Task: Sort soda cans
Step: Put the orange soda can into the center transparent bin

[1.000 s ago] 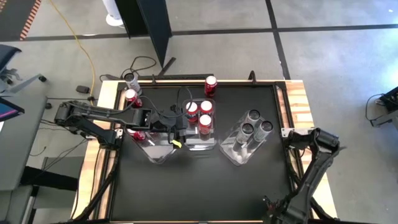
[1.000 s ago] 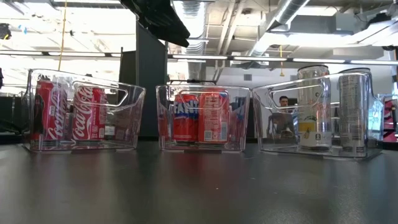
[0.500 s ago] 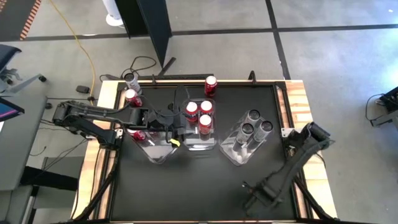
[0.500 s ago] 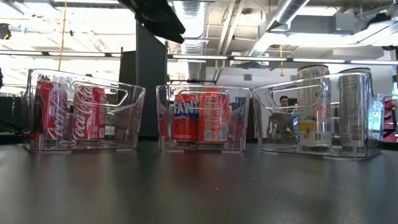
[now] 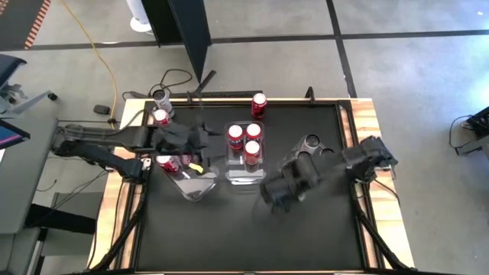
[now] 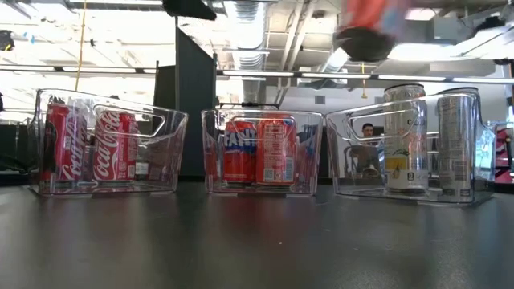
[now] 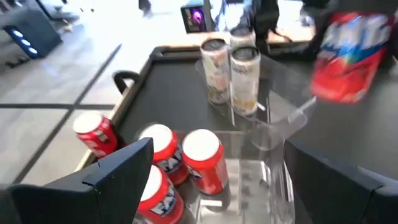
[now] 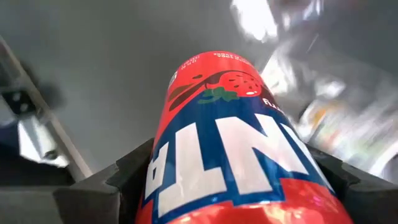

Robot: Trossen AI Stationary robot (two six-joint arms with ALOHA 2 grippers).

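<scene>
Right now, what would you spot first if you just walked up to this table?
First, the red Fanta can clamped in the right gripper, carried above the table near the right-hand bin of tall silver cans. Next, three clear bins in a row, the left one holding red Coca-Cola cans.

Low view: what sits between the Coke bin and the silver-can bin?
The middle clear bin holding red Fanta cans, seen in the low view and from above. The right gripper holds another Fanta can.
</scene>
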